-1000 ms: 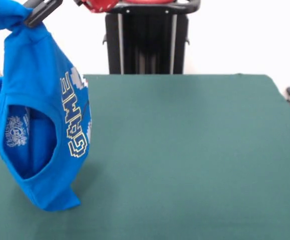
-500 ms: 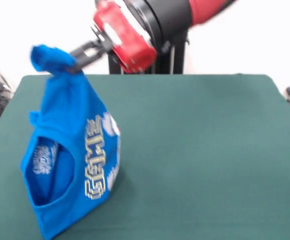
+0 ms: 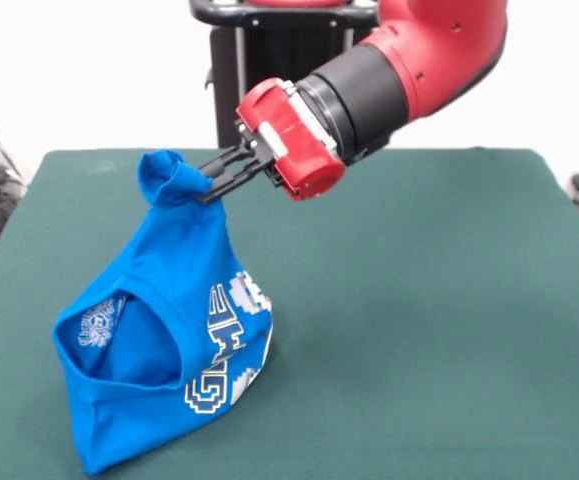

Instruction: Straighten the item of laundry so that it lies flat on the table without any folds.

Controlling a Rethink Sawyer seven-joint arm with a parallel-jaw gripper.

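Fingers (image 3: 212, 186) pinched shut on bunched top of blue T-shirt (image 3: 159, 350); shirt hangs stretched, neck opening gaping, lower end resting on green bench (image 3: 419, 320).

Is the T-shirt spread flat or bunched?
Bunched: the T-shirt hangs from the gripper, only its lower end on the table.

The item of laundry (image 3: 159, 330) carries yellow-outlined dark block lettering reading "GAME"; its inside neck label is unreadable.
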